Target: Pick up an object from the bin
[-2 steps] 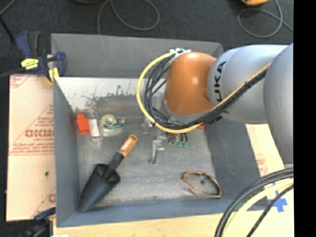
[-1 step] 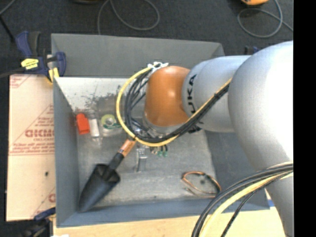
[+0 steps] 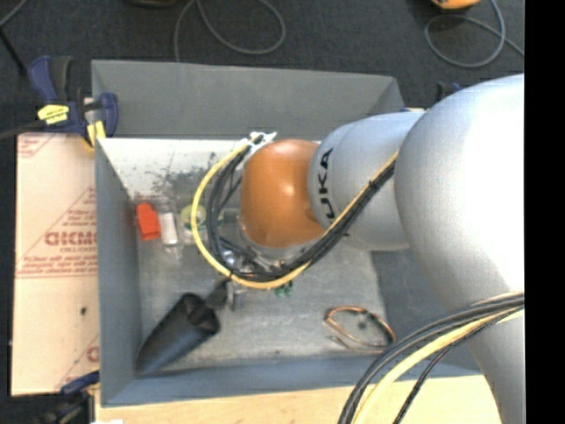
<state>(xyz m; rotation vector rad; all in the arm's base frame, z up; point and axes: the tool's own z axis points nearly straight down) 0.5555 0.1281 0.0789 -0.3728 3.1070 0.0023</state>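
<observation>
a black cone-shaped object [image 3: 177,332] lies at the bin's [image 3: 265,325] lower-left, its long axis slanting up toward the orange-covered wrist [image 3: 278,193] just beside its wide end; cannot tell whether the jaws are apart or together.

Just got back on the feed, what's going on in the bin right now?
The arm is down in the middle of the grey bin. Its orange cover hides most of the gripper, which sits by the wide end of a black cone lying at the lower left. Nothing is visibly held. An orange block lies near the left wall and a brown wire loop at the lower right.
</observation>
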